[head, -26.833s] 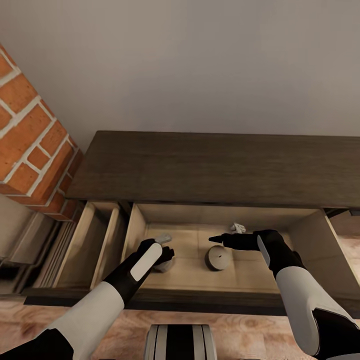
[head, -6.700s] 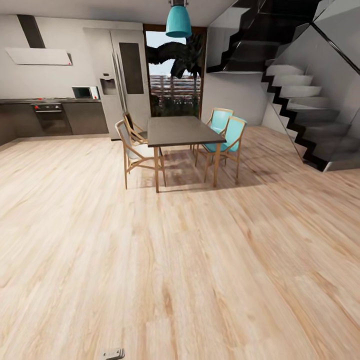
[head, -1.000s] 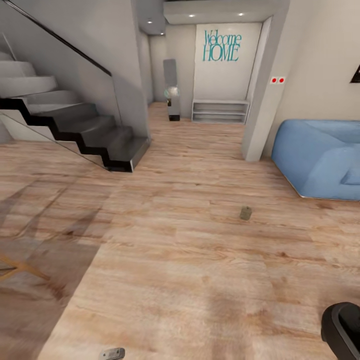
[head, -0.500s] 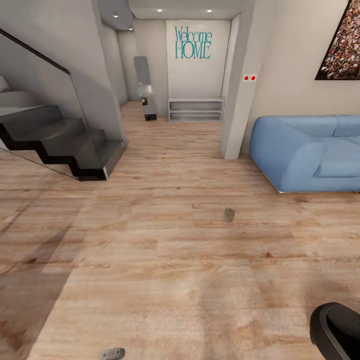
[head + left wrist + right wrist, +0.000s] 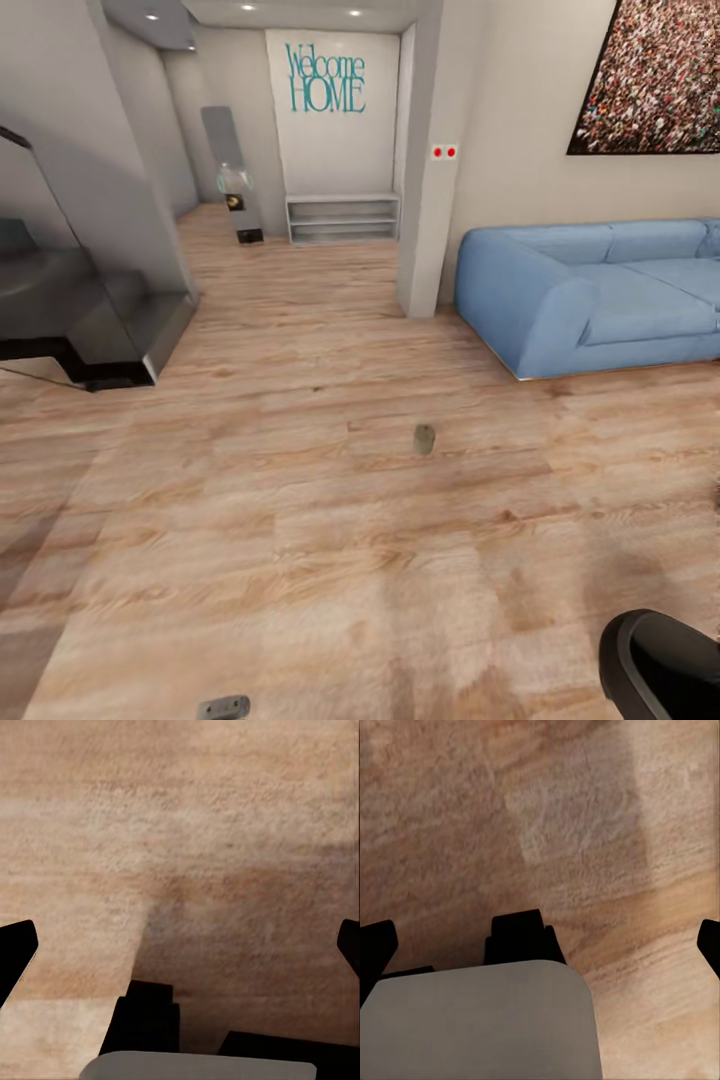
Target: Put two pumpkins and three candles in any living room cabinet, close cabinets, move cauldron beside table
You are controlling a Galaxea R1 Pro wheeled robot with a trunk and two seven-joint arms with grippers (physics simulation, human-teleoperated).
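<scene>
pale wood floor is stretching toward a blue sofa and a hallway. one candle is standing upright on the boards, well ahead of both tools. left tool and right tool are hanging spread wide and empty over bare floor. probably light, stiff and slightly waxy; best gripped across its round sides.

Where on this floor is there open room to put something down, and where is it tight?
Bare wood floor spreads wide between the staircase and the blue sofa, broken by one small candle standing alone. The hallway toward the white shelf is narrower, squeezed by the pillar.
</scene>
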